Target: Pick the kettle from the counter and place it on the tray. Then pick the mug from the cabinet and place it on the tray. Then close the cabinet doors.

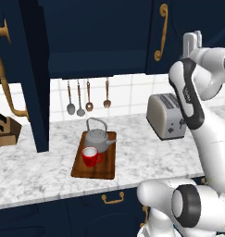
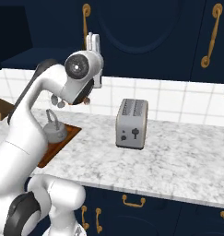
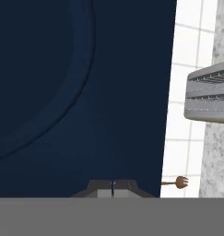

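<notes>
The grey kettle [image 1: 97,139] [image 2: 53,130] and the red mug [image 1: 90,156] both stand on the brown wooden tray [image 1: 106,170] [image 2: 65,139] on the marbled counter [image 1: 40,171]. The cabinet [image 1: 95,37] gapes on its left half: the left door [image 1: 26,74] is swung out over the counter, while the right door [image 1: 155,28] [image 2: 132,27] [image 3: 76,92] looks flush with the cabinet front. My gripper [image 1: 193,39] [image 2: 91,40] [image 3: 112,189] is raised, shut and holding nothing, tips close against the right door's lower panel; whether they touch it I cannot tell.
A silver toaster [image 1: 167,115] [image 2: 131,124] [image 3: 208,92] stands right of the tray, under my arm. A knife block [image 1: 5,132] sits at far left. Utensils [image 1: 88,97] hang on the tiled wall. Navy drawers with brass pulls [image 1: 113,199] run below the counter edge.
</notes>
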